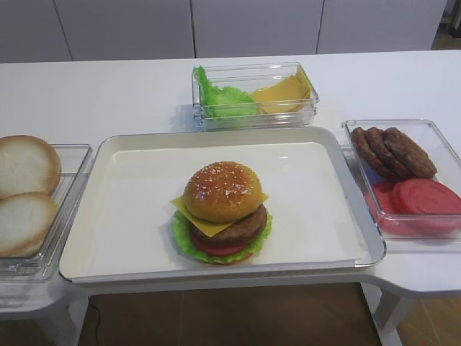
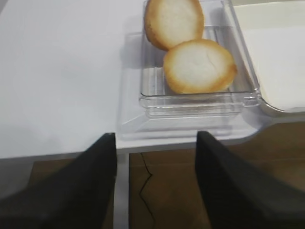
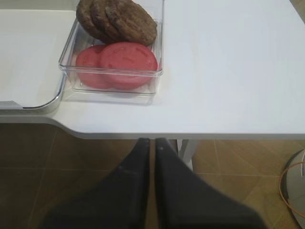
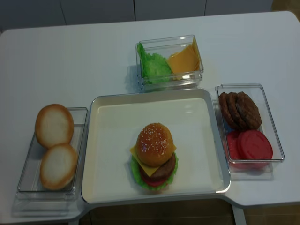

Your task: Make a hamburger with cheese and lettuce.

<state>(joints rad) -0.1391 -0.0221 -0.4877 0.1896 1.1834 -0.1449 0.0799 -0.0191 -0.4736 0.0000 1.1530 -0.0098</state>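
Observation:
The hamburger (image 1: 222, 210) stands on the white tray (image 1: 130, 187), near its front middle; it also shows in the second overhead view (image 4: 155, 155). It has a sesame top, a yellow cheese slice (image 1: 180, 204) with corners sticking out, a brown patty, red tomato and a frilly green lettuce rim (image 1: 181, 241). Neither gripper shows in the overhead views. My left gripper (image 2: 156, 143) is open and empty, off the table's front edge before the bun box. My right gripper (image 3: 152, 143) is shut and empty, off the front edge before the patty box.
A clear box with two pale bun halves (image 1: 25, 191) stands left of the tray. A clear box with loose lettuce (image 1: 223, 97) and cheese slices (image 1: 284, 91) stands behind it. A clear box with patties (image 1: 392, 151) and tomato slices (image 1: 425, 198) stands at the right.

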